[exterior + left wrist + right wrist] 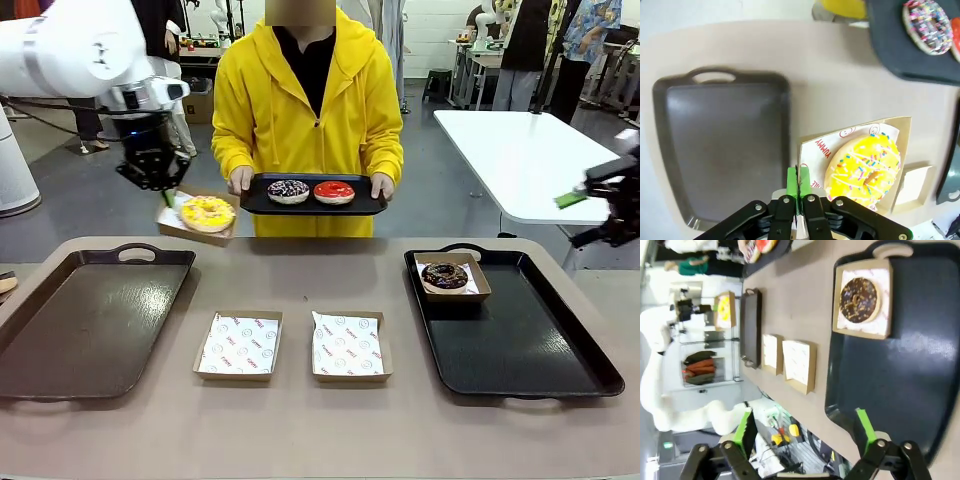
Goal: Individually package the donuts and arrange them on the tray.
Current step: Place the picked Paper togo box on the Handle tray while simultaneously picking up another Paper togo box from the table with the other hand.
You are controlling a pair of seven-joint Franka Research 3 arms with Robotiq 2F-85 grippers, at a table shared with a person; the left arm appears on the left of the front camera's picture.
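Left arm: it enters from the upper left of the front view, with the wrist turned down and the left end effector [165, 190] pointing at the worktop [300, 275]. Its fingers are pressed together, pinching the left edge of a box [904, 131] and its paper liner. The yellow donut [865, 167] lies in this box. The box is held clear of the worktop near its far edge, above and just beyond the far right corner of the left tray [60, 340], and to the left of the person's tray [262, 205].

Right arm: it shows at the right edge of the front view, raised off the worktop. The right end effector [805, 432] is spread wide, with nothing between its pads. In its wrist view it looks down on the right tray [900, 390].

Donuts:
- The chocolate donut [445, 277] sits in a box at the far left corner of the right tray.
- The purple donut [288, 190] and the red donut [334, 192] lie side by side, unboxed, on the person's tray.

The person stands at the far side and grips that tray by both ends. Two empty boxes [240, 345], both paper-lined, rest on the worktop between the left and right trays.
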